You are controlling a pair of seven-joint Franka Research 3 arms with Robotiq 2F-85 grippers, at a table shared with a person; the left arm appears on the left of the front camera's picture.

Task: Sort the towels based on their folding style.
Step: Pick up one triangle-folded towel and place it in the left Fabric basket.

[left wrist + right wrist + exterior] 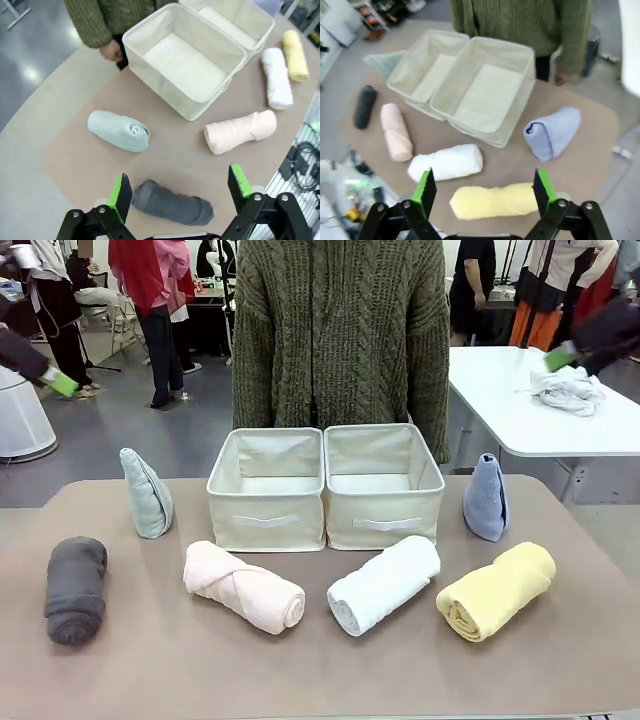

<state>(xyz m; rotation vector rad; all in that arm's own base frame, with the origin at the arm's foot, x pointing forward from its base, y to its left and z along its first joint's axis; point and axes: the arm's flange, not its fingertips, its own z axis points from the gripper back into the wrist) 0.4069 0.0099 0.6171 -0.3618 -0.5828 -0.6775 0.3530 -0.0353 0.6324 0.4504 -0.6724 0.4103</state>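
Six towels lie on the brown table. The rolled ones form a front row: dark grey [75, 590], pink [244, 585], white [384, 583] and yellow [496, 590]. A pale green cone [146, 493] stands at the left of the bins and a blue cone [486, 498] at their right. My left gripper [180, 192] hangs open high above the dark grey roll [172, 203], with the pink roll [240, 131] and green cone [119, 131] beyond. The right gripper [486, 192] is open above the yellow roll [495, 201], near the white roll [446, 162] and blue cone [552, 132].
Two cream fabric bins [267, 490] [381, 485] stand side by side at the table's far middle, both empty. A person in a green knitted sweater [340, 330] stands behind them, hands down at the sides. A white table [540, 410] with a cloth bundle is at the far right.
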